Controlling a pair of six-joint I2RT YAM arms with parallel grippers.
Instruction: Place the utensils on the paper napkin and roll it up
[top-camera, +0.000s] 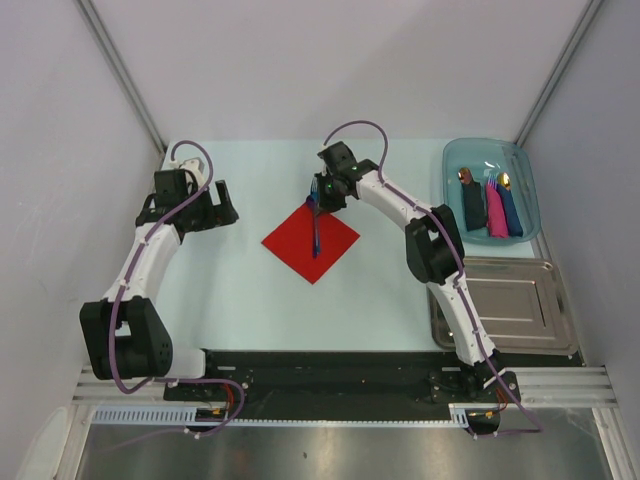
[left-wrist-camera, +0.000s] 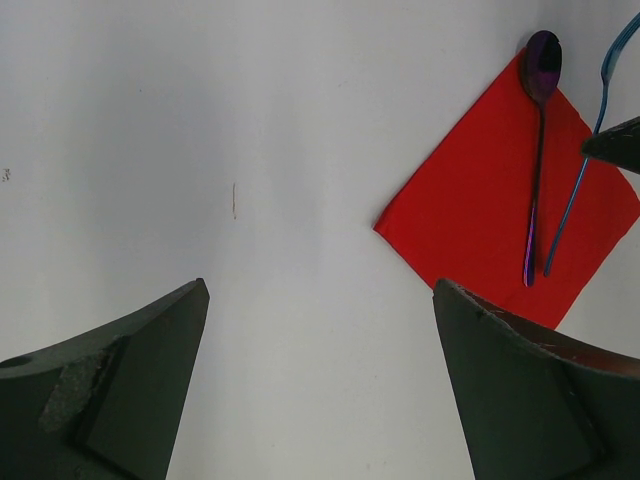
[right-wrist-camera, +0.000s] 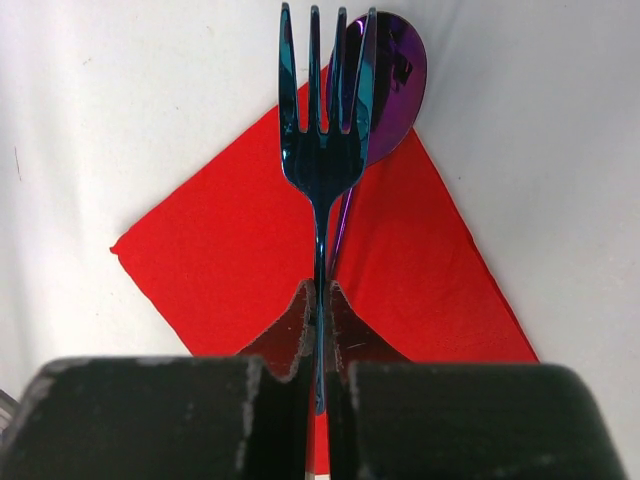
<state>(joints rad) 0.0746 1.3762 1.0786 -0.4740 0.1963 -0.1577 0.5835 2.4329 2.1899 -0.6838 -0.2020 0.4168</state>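
Right wrist: right fingers (right-wrist-camera: 285, 335) clamped shut on blue fork (right-wrist-camera: 320, 150) handle, tines over purple spoon (right-wrist-camera: 398, 70) bowl, red napkin (right-wrist-camera: 220, 255) beneath. Risk: released fork strikes spoon, shifts it.
Left wrist: left fingers (left-wrist-camera: 120, 390) wide apart, empty, over bare bench (left-wrist-camera: 250, 150). Spoon bowl overhangs napkin corner; roll may skew.
Top: napkin unpinned; may slide.

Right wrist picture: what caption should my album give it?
Right pincer grips the fork over the napkin, where the spoon lies.
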